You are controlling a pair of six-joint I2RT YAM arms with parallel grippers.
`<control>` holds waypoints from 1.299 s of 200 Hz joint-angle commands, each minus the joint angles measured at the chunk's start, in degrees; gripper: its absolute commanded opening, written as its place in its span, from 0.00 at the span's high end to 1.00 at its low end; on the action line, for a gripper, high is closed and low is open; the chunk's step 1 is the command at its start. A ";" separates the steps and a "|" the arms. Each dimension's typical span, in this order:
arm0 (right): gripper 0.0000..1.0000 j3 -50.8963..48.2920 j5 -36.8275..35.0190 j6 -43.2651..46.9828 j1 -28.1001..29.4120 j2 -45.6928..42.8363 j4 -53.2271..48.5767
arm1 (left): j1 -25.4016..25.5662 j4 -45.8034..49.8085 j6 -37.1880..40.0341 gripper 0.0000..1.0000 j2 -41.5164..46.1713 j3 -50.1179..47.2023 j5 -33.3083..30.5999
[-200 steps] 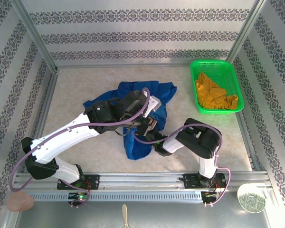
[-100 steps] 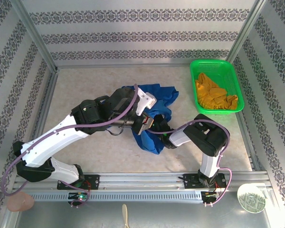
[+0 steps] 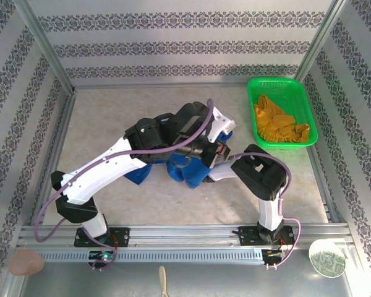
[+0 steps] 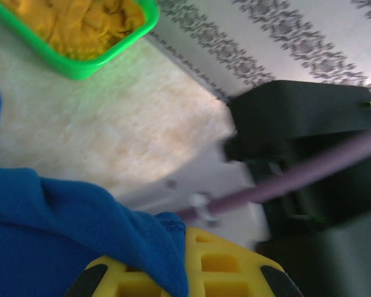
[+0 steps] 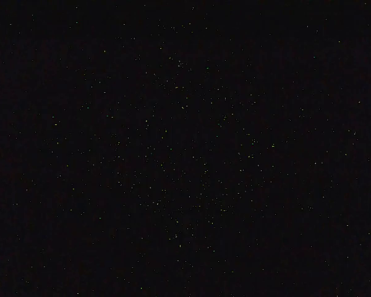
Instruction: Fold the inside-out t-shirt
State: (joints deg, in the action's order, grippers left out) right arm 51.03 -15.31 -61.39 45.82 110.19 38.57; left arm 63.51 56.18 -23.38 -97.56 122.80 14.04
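Observation:
The inside-out t-shirt [image 3: 187,171] is a bunched royal-blue heap at mid-table, mostly covered by my left arm. My left gripper [image 3: 211,153] hovers over the heap's right side. In the left wrist view its yellow fingers [image 4: 235,266] are shut on a fold of the t-shirt [image 4: 62,235], whose stitched hem drapes over them. My right arm [image 3: 260,176] reaches left toward the same spot, and its gripper end is hidden under the left wrist and the cloth. The right wrist view is black.
A green basket [image 3: 278,80] with a mustard garment [image 3: 277,122] stands at the back right; its rim [image 4: 80,67] is close in the left wrist view. Patterned walls enclose the table. A metal rail [image 3: 185,234] runs along the near edge.
My left arm has swung right and away from the near edge, dragging the t-shirt with it. The right arm's forearm has followed toward the back, under the left wrist.

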 commanded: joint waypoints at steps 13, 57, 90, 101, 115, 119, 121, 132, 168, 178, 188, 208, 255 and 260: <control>0.34 5.35 1.85 1.24 -4.06 0.14 -8.47 | 5.12 -1.45 -2.42 1.00 -1.65 8.85 4.32; 0.17 10.81 4.90 1.92 -6.34 3.71 -13.44 | 6.90 -9.72 -7.18 1.00 -5.93 8.77 8.99; 0.08 11.90 4.08 1.41 -6.76 4.54 -18.19 | 9.33 -4.65 -7.56 1.00 -16.77 29.85 10.44; 0.03 11.91 2.66 2.28 -6.77 3.71 -21.11 | 9.48 -2.99 -7.93 1.00 -18.78 33.97 10.42; 0.02 11.82 0.33 2.89 -6.90 2.40 -25.23 | 9.79 -3.74 -7.75 1.00 -18.20 32.23 10.48; 0.01 11.82 -0.38 2.95 -7.00 2.14 -26.31 | 9.98 -4.24 -7.86 1.00 -17.86 31.29 10.40; 0.02 11.88 -0.76 2.98 -7.03 2.03 -26.87 | 10.02 -4.53 -7.92 1.00 -17.67 30.75 10.35; 0.02 12.79 -1.73 2.52 -7.53 1.69 -31.51 | 10.45 -6.55 -8.29 1.00 -16.62 27.58 10.49; 0.02 16.01 -2.28 -3.64 -9.94 2.14 -45.50 | 10.81 -9.13 -9.18 1.00 -15.24 28.00 9.42; 0.02 16.04 -2.75 -4.85 -10.28 1.77 -47.24 | 10.85 -7.99 -8.44 1.00 -14.59 28.23 6.95; 0.02 16.57 -2.95 -6.29 -10.40 1.61 -50.39 | 10.78 -6.42 -7.74 1.00 -13.93 27.74 3.72; 0.02 18.70 -4.27 -9.95 -10.36 1.62 -58.55 | 10.67 -5.36 -7.06 1.00 -12.05 23.58 -2.03; 0.02 23.58 -1.75 -15.35 -10.34 5.27 -69.37 | 9.85 -15.17 -8.74 1.00 -4.83 6.41 -6.98; 0.02 23.35 -1.11 -15.91 -10.33 5.68 -69.21 | 9.72 -16.45 -9.09 1.00 -4.01 4.92 -7.16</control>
State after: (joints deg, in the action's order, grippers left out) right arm 72.69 -19.03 -72.69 35.40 112.71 -20.67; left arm 72.42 48.16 -31.62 -105.25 133.78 9.26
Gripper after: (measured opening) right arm 0.984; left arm 0.047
